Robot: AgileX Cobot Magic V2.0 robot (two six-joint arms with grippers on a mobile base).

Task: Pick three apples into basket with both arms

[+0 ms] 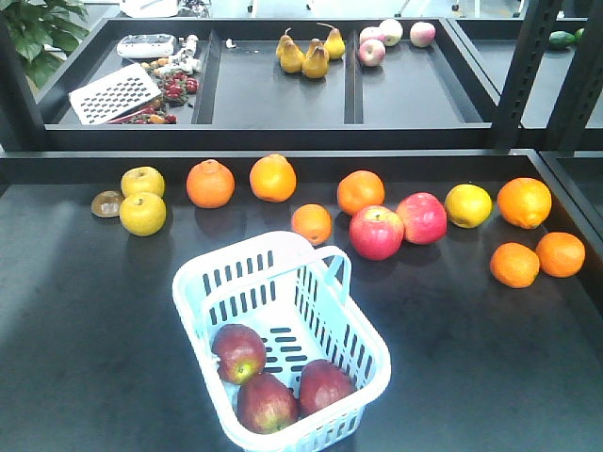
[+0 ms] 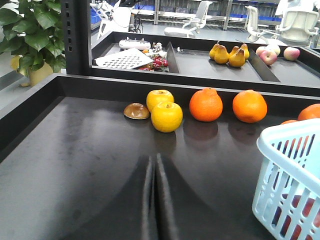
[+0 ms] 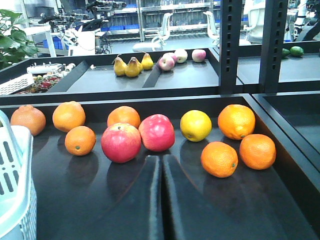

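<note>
Three dark maroon apples lie in the pale blue basket (image 1: 369,350) at the table's front: one at the left (image 1: 238,352), one at the front (image 1: 267,402), one at the right (image 1: 325,384). The basket's corner also shows in the left wrist view (image 2: 280,150) and the right wrist view (image 3: 15,165). My left gripper (image 2: 154,162) is shut and empty, low over the dark table, left of the basket. My right gripper (image 3: 161,161) is shut and empty, well short of two brighter red apples (image 3: 121,142). Neither arm shows in the front view.
Oranges (image 1: 210,184), two yellow fruits (image 1: 142,214), a yellow fruit (image 1: 468,205) and two pinkish-red apples (image 1: 376,232) lie along the table's back half. A raised black wall (image 1: 283,160) bounds the back. Behind it are trays with pears (image 1: 306,55), apples and a grater (image 1: 115,92).
</note>
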